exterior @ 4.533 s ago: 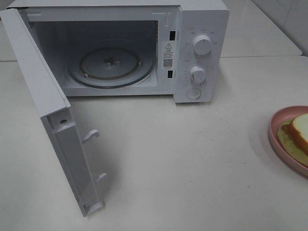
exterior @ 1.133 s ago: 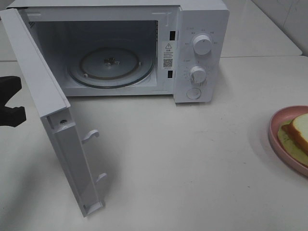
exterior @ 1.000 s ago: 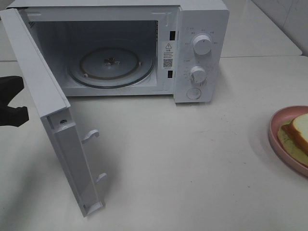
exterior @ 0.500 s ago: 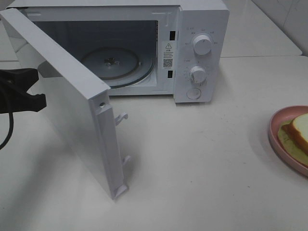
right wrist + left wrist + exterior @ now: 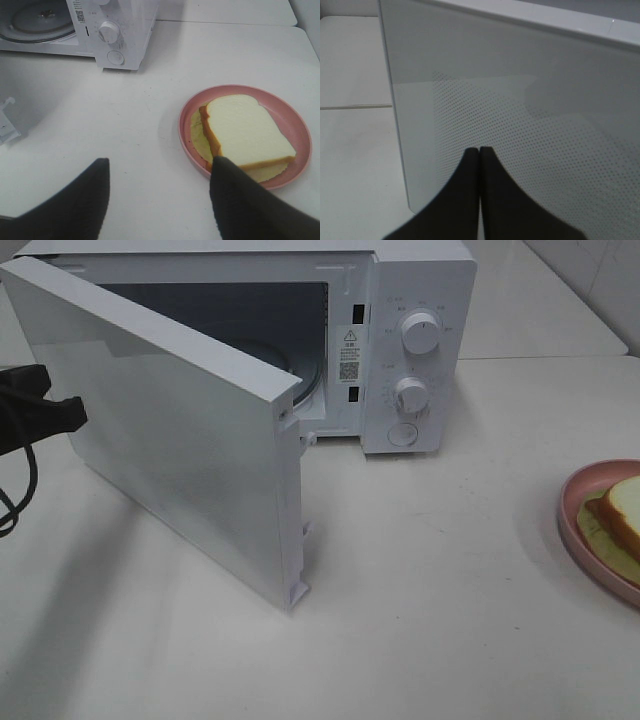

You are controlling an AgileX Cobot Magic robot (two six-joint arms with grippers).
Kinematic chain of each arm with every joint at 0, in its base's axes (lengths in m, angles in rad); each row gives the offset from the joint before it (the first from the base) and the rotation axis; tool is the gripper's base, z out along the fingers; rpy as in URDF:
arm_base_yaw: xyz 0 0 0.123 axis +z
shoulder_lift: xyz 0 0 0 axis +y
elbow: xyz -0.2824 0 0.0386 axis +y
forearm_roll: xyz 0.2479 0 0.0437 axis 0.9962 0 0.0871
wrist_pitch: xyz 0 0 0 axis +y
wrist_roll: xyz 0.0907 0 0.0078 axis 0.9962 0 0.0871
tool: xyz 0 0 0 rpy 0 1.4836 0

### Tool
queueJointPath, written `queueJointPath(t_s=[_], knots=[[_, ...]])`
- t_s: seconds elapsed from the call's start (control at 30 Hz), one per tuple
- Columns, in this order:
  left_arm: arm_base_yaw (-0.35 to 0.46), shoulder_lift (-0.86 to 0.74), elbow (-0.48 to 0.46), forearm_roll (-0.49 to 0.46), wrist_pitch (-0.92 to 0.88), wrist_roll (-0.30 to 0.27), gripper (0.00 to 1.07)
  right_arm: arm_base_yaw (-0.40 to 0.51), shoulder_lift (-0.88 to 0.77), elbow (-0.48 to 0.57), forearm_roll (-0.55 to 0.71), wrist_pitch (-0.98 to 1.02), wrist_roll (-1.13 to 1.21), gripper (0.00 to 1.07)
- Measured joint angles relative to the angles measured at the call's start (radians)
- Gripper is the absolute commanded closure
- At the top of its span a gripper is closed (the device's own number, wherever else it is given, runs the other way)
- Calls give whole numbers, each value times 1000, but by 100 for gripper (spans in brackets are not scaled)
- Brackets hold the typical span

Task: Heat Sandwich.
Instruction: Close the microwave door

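Worktop (image 5: 420,620), pale and wide, carries all items. Microwave (image 5: 420,300), white, stands at the rear; its door (image 5: 180,450) hangs half-swung across the cavity, part of the glass turntable (image 5: 35,20) visible behind it. Left gripper (image 5: 479,150), fingers pressed together and holding nothing, sits against the door's outer face, apparently placed to push it. Pink plate (image 5: 295,125) lies well to the right of the microwave, near the worktop edge. Sandwich (image 5: 245,130), white bread over a yellow-green layer, rests on that plate, outside the oven. Right gripper (image 5: 160,200), fingers spread wide and empty, hovers near the plate; one finger (image 5: 235,195) overlaps the sandwich's near corner in the wrist view, contact uncertain.
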Motion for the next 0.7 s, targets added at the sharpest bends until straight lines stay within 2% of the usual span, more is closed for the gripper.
queueJointPath(t_s=[0.03,0.13,0.17,0.2,0.27,0.3,0.37,0.4,0.47,0.5,0.57,0.63,0.7], knots=[[0,0,0,0,0,0,107,0,0,0,0,0,0,49],[-53,0,0,-69,-18,66,107,0,0,0,0,0,0,49],[-96,0,0,-118,-28,101,107,0,0,0,0,0,0,49],[-96,0,0,-118,-28,101,107,0,0,0,0,0,0,49],[-147,0,0,-186,-43,126,107,0,0,0,0,0,0,49],[-195,0,-4,-263,-57,155,107,0,0,0,0,0,0,49],[-214,1,-9,-296,-59,169,107,0,0,0,0,0,0,49],[-236,4,-19,-335,-60,188,107,0,0,0,0,0,0,49],[-295,25,-68,-428,-67,260,107,0,0,0,0,0,0,49],[-295,25,-68,-428,-67,260,107,0,0,0,0,0,0,49],[-352,65,-123,-507,-70,309,107,0,0,0,0,0,0,49],[-369,80,-144,-535,-74,319,107,0,0,0,0,0,0,49],[-412,131,-207,-556,-74,331,107,0,0,0,0,0,0,49]])
